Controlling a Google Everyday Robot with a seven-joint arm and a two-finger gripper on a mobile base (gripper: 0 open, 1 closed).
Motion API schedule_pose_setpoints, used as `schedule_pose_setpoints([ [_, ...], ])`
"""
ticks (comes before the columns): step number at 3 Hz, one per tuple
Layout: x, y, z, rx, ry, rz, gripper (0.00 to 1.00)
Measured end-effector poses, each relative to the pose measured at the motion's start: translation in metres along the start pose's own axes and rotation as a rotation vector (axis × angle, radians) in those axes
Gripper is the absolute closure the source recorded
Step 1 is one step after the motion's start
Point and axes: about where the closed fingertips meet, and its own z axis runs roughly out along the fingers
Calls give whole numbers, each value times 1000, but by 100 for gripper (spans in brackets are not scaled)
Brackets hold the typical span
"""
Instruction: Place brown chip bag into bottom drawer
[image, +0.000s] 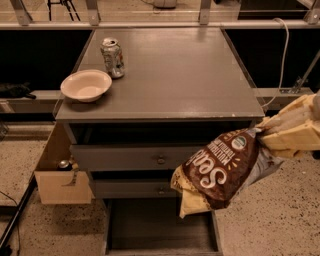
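The brown chip bag (220, 172) is dark brown with white lettering and a yellow crimped end hanging down. My gripper (280, 135), with pale yellow fingers, comes in from the right edge and is shut on the bag's upper right end. The bag hangs in the air in front of the cabinet's right side, above the right part of the bottom drawer (160, 232). That drawer is pulled out at the bottom of the view, a wide flat grey tray with nothing visible in it.
The grey cabinet top (170, 75) bears a silver soda can (112, 57) and a pale bowl (86, 85) at the left. Two upper drawers with knobs (161, 160) sit above the open one. A wooden box (62, 185) hangs at the cabinet's left side.
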Motion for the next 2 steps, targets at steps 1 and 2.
schedule_pose_setpoints([
  [1, -1, -22, 46, -38, 1, 59, 100],
  [2, -18, -42, 106, -67, -101, 142, 100],
])
